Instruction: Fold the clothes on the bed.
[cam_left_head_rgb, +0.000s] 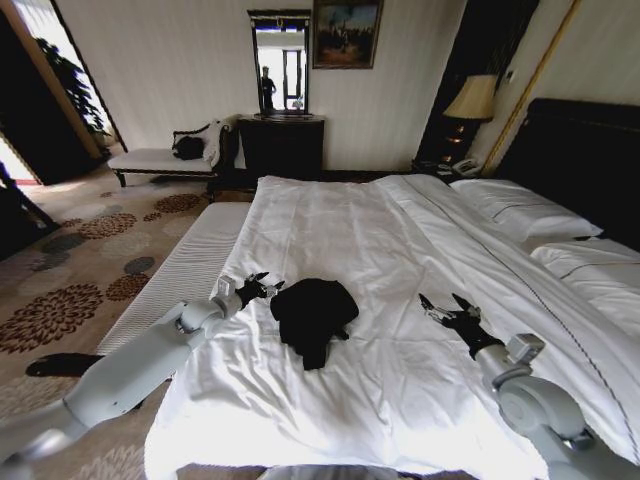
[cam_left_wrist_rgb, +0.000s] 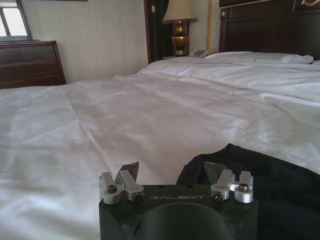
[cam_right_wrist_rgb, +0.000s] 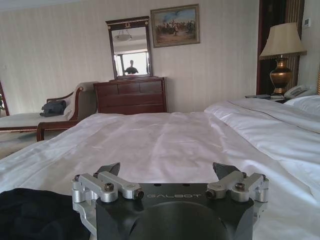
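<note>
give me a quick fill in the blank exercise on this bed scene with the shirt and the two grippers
1. The black T-shirt lies in a bunched heap on the bed's ____ duvet.
2. The left gripper and the right gripper both have their fingers ____.
3. Of the two, the ____ gripper is nearer the T-shirt.
4. Beside the headboard stands a ____ with a pale shade.

Missing words: white; open; left; lamp

The bed (cam_left_head_rgb: 400, 380), spread with a white duvet, carries a crumpled black T-shirt (cam_left_head_rgb: 313, 315) and white pillows (cam_left_head_rgb: 520, 210).
</note>
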